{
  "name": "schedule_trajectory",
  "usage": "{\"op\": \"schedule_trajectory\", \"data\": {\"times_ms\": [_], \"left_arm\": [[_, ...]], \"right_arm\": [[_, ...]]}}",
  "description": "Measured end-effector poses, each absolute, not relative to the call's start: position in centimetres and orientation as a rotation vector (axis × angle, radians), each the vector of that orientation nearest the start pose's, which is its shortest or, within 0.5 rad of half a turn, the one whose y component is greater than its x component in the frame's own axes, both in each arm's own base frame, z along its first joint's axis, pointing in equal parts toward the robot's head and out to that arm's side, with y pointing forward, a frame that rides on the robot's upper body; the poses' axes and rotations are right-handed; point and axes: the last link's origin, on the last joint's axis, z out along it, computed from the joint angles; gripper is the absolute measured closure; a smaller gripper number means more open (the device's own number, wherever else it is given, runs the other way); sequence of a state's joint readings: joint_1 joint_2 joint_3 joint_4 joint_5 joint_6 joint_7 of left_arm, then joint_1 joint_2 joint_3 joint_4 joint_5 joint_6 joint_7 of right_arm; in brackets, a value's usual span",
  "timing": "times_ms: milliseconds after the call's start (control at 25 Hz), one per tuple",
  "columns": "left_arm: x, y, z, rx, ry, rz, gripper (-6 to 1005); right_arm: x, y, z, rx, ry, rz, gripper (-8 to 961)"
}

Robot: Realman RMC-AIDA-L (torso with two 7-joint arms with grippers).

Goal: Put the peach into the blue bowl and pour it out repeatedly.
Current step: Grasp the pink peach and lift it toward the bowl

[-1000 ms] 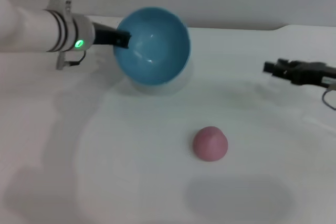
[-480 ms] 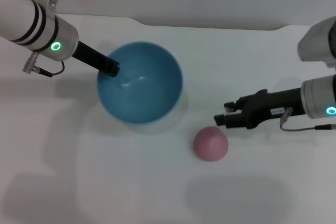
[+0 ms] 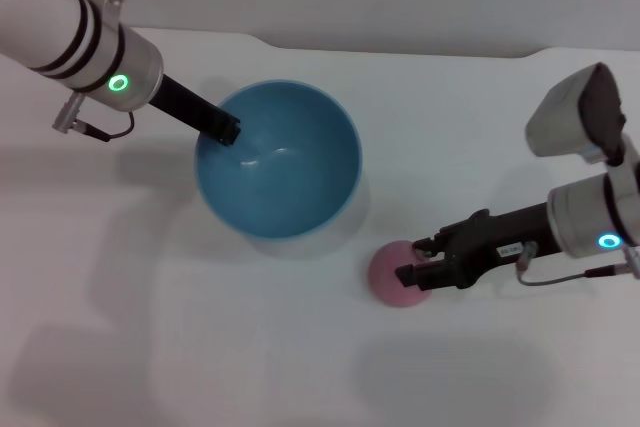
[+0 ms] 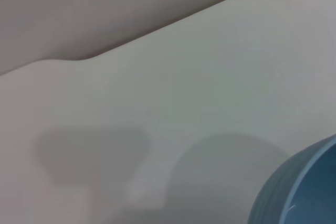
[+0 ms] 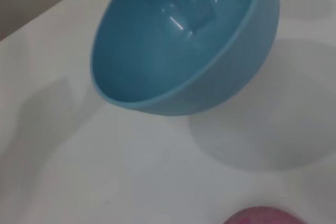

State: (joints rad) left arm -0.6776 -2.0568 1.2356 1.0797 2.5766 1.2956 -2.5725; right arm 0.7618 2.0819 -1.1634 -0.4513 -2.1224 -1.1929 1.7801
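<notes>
Left gripper (image 3: 222,130) clamped on blue bowl (image 3: 278,159) rim; right gripper (image 3: 412,269) at peach (image 3: 393,275), finger state unclear; bare table (image 3: 200,347) around; no legible writing.

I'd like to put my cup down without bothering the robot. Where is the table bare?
The near strip of the table, in front of the bowl and peach, is bare, and so is the far side behind the bowl. It is crowded mid-table: the left end effector holds the bowl's rim, and the right end effector is at the peach.
</notes>
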Motion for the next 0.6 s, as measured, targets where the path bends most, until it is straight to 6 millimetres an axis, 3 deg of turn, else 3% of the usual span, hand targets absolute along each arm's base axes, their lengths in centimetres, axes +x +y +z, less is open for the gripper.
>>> {"op": "schedule_trajectory", "data": {"times_ms": [360,600], "left_arm": [[-20.5,40.0,0.0,-2.419,-1.096,0.274,1001],[-20.2,40.0,-0.4,-2.428,-1.107,0.261,1001]], "right_arm": [[24.0,35.1,-11.0,-2.892,0.837,-0.044,604],[24.2,35.4,-10.7,-2.866,0.83,-0.029,613]]}}
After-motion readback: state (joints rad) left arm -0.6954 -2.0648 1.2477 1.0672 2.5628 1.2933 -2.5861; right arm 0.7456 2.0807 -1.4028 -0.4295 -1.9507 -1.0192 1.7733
